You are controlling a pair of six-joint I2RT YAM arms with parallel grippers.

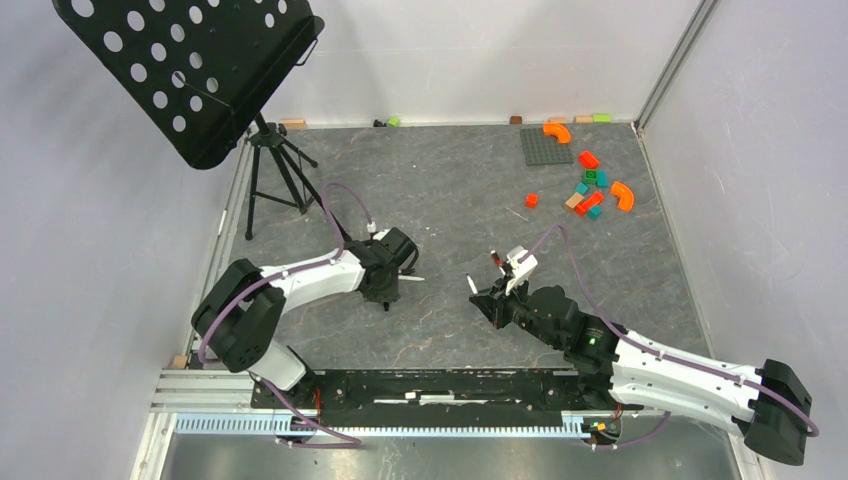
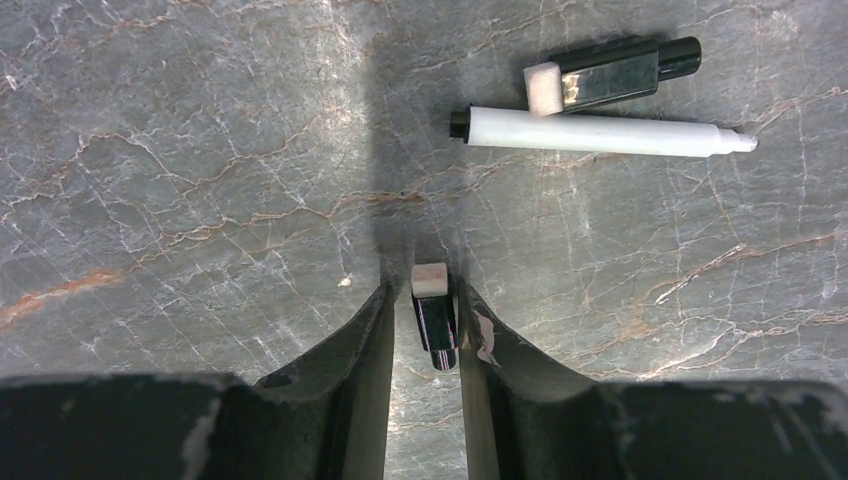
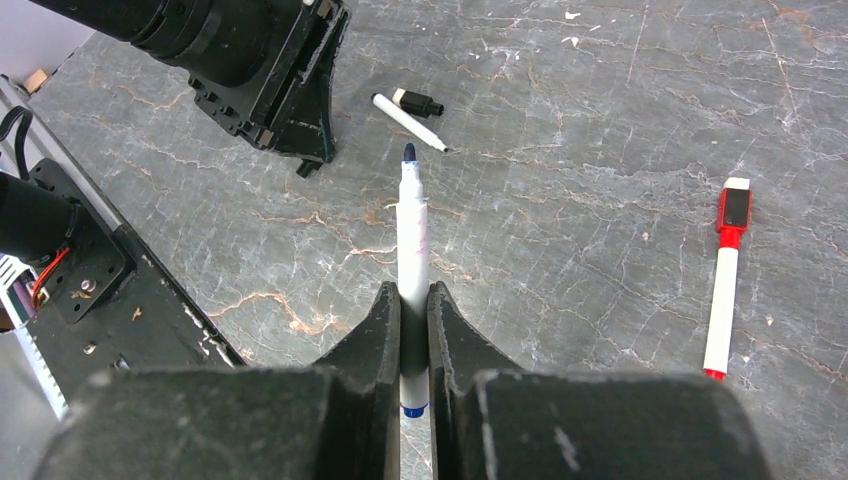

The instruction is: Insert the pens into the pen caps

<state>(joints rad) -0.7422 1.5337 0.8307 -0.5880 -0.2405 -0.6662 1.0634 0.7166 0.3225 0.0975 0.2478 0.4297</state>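
My left gripper [image 2: 425, 290] points down at the table, its fingers closing around a short dark pen cap [image 2: 435, 320] with a white felt end. The cap rests against the right finger. Just beyond it lie an uncapped white pen with a black end [image 2: 600, 133] and a black pen cap [image 2: 610, 75], side by side. My right gripper [image 3: 413, 290] is shut on a white pen with a blue tip [image 3: 412, 230], which points toward the back. To the right lies a white pen [image 3: 720, 300] wearing a red cap [image 3: 733, 212].
A black perforated music stand [image 1: 190, 70] on a tripod [image 1: 275, 175] fills the back left. Coloured toy blocks [image 1: 590, 185] and a grey baseplate [image 1: 545, 145] sit at the back right. White walls enclose the table, and the arms' mounting rail [image 1: 400, 385] runs along the near edge.
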